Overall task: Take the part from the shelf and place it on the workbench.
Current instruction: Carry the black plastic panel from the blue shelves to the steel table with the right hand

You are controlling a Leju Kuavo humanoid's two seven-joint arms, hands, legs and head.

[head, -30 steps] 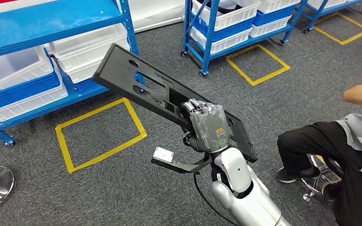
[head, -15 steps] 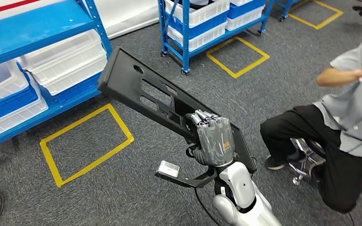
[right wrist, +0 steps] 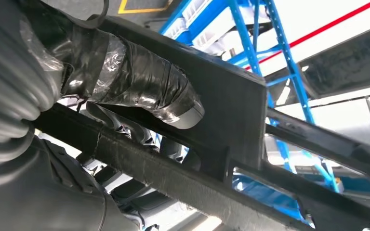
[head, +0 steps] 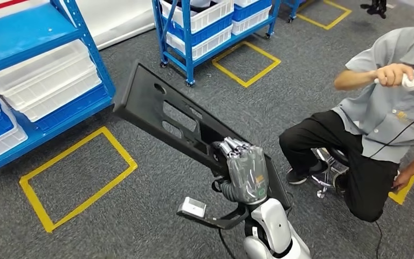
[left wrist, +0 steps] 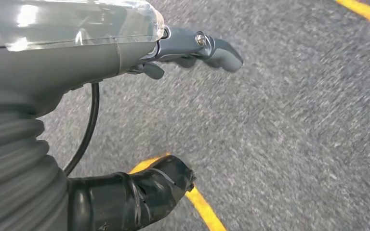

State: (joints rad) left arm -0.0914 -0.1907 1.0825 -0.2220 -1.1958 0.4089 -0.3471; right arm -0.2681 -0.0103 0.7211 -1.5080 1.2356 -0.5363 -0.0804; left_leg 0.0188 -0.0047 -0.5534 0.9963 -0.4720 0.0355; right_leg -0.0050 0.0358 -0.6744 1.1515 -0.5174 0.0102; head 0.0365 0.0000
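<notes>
The part [head: 161, 108] is a long black plastic panel with several cut-outs. It is held tilted above the grey carpet, its far end pointing toward the blue shelf. My right hand [head: 246, 172] grips its near end, fingers curled over the top edge. In the right wrist view the taped thumb [right wrist: 139, 82] presses against the panel [right wrist: 236, 110] from below. My left hand [left wrist: 67, 67] hangs over the carpet with its fingers apart and nothing in it.
A blue shelf with white bins [head: 43, 81] stands at the left. A wheeled blue rack [head: 205, 27] is further back. Yellow tape squares [head: 75, 178] mark the floor. A person [head: 377, 129] sits on a stool [head: 329, 178] close on the right, holding a small white object.
The whole view has swung right: shelves and floor marks slid left, and the seated person came further into view. The panel stays in my right hand at the same tilt.
</notes>
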